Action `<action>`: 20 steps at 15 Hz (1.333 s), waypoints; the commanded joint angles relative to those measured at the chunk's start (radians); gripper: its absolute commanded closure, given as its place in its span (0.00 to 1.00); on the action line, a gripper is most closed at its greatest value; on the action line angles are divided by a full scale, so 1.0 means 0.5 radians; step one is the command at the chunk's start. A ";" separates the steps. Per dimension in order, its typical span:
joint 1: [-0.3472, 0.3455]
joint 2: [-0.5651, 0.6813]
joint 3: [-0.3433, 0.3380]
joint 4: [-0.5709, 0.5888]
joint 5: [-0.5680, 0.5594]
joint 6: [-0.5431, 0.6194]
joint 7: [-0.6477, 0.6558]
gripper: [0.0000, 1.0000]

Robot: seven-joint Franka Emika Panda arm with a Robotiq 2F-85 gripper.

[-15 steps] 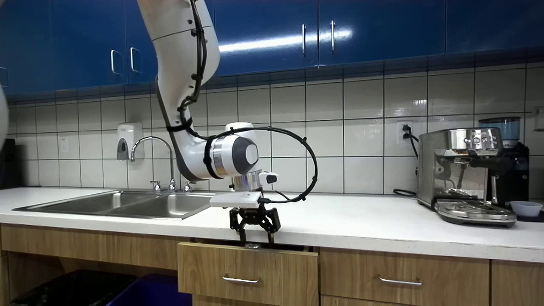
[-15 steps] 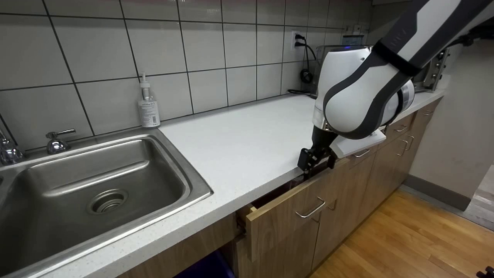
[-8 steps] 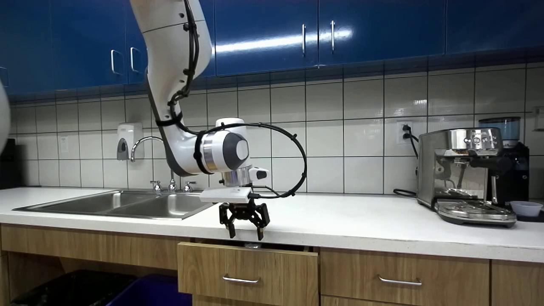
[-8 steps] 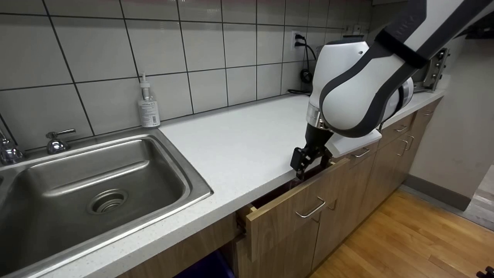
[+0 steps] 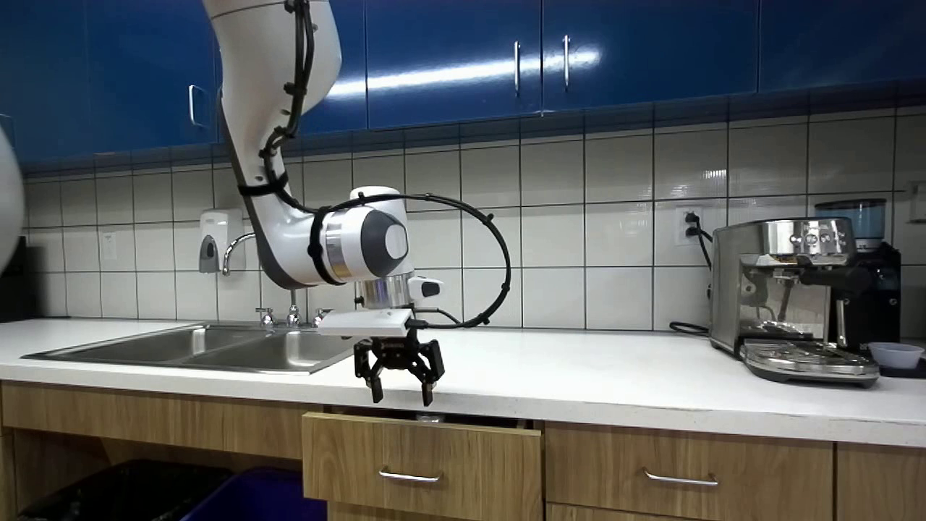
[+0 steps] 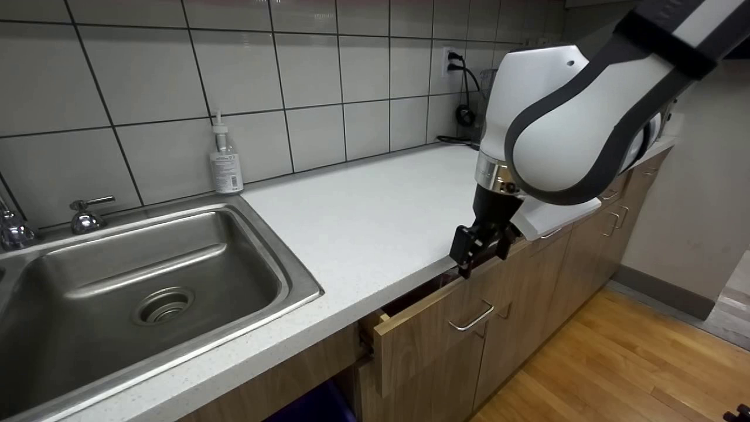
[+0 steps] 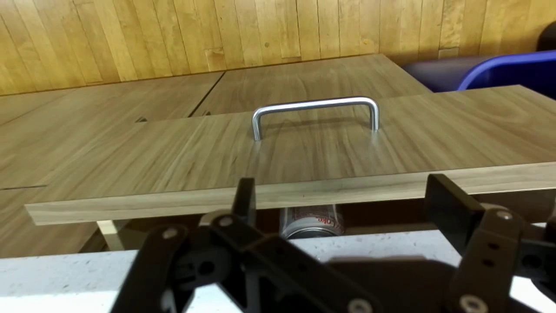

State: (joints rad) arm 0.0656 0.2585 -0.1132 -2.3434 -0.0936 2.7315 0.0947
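My gripper point(image 5: 402, 398) is open and empty, pointing down at the counter's front edge above a pulled-out wooden drawer point(image 5: 423, 467). It shows there too in an exterior view point(image 6: 484, 264). In the wrist view the fingers point(image 7: 451, 208) stand wide apart. A silver Coke can point(image 7: 312, 221) stands in the drawer gap, nearer the finger on the left of that view and not touched. Its lower part is hidden behind the drawer front, and part of its top under the counter edge. Only a sliver of the can point(image 5: 430, 417) shows in an exterior view.
The white counter point(image 6: 363, 217) overhangs the drawer's back. A steel sink point(image 6: 293, 275) lies beside it, with a pump bottle point(image 6: 227, 173) behind. An espresso machine point(image 5: 767, 289) stands farther along. A blue bin point(image 5: 268, 499) is under the counter. The drawer has a metal handle point(image 7: 317, 104).
My gripper has risen out of the drawer and shifted toward the sink side in an exterior view. It stays open. The can and the drawer have not moved.
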 commanded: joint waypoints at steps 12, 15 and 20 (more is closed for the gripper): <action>-0.016 -0.465 0.153 -0.301 -0.033 -0.225 0.020 0.00; -0.029 -0.394 0.160 -0.265 -0.038 -0.169 0.002 0.00; -0.029 -0.415 0.166 -0.278 -0.037 -0.174 0.001 0.00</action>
State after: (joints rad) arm 0.0716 0.0516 -0.0499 -2.4834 -0.1110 2.6461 0.0956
